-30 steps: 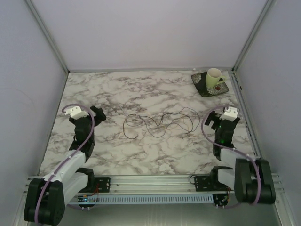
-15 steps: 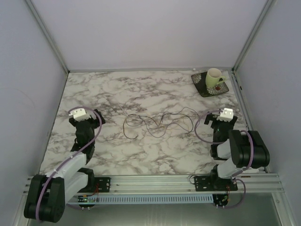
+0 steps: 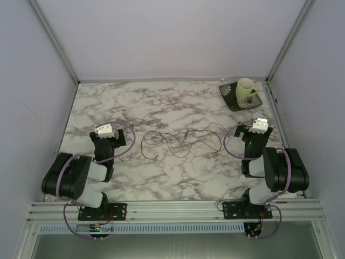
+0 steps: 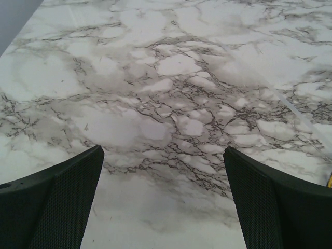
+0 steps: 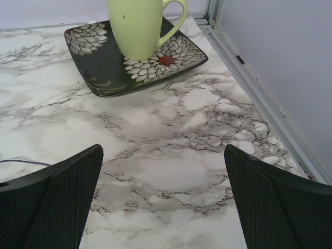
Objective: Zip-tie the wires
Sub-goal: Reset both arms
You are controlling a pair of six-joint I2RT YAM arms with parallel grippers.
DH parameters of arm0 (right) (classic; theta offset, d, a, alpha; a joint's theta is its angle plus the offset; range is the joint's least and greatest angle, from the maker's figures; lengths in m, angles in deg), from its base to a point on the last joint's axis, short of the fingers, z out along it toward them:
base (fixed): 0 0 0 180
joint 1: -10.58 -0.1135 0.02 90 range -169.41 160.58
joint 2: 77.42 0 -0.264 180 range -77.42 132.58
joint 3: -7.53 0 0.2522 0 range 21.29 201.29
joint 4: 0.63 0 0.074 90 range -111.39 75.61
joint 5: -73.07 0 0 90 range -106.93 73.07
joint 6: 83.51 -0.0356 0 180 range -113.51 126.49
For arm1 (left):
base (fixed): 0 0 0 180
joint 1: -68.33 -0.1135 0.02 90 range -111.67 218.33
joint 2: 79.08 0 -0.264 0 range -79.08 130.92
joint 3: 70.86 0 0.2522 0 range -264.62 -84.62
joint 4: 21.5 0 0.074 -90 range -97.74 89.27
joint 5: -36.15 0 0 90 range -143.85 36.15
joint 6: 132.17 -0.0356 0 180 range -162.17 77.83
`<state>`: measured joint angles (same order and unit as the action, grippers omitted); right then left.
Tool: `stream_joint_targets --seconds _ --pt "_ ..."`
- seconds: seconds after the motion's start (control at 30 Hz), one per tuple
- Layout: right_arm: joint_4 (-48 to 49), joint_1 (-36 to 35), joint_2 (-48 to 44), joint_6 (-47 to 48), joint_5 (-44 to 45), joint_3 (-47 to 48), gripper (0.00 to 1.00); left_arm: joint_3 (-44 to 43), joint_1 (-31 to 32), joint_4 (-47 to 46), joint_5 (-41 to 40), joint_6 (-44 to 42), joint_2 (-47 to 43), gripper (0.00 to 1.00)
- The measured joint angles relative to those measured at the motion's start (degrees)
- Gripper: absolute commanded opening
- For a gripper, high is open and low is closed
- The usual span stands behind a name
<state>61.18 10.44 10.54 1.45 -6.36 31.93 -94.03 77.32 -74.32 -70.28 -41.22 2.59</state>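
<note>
Wires (image 3: 180, 139) lie in loose curls at the middle of the tabletop (image 3: 178, 105), touched by nothing, while the jaws of the left arm (image 3: 101, 155) and the right arm (image 3: 257, 157) gape wide and empty either side, likely so each can gather one end.

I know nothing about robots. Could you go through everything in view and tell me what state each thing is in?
wires: loose, not tied, lying in curls on the table.
mug: upright on the plate.
plate: flat on the table, far right corner.
left gripper: open, empty, above bare marble.
right gripper: open, empty, pointed towards the mug.
</note>
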Motion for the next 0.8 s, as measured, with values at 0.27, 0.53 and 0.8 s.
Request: stream_joint_targets --seconds 0.27,0.53,0.8 --pt "0.0 0.0 0.0 0.0 0.0 0.0 0.99 -1.4 0.0 -7.4 -3.5 -1.1 7.5 1.00" --pt "-0.1 0.0 0.0 0.0 0.0 0.0 0.99 -2.1 0.0 -7.6 -3.5 -1.4 7.4 1.00" --pt "-0.2 0.0 0.0 0.0 0.0 0.0 0.99 -2.9 0.0 -6.8 -2.7 -1.4 7.4 1.00"
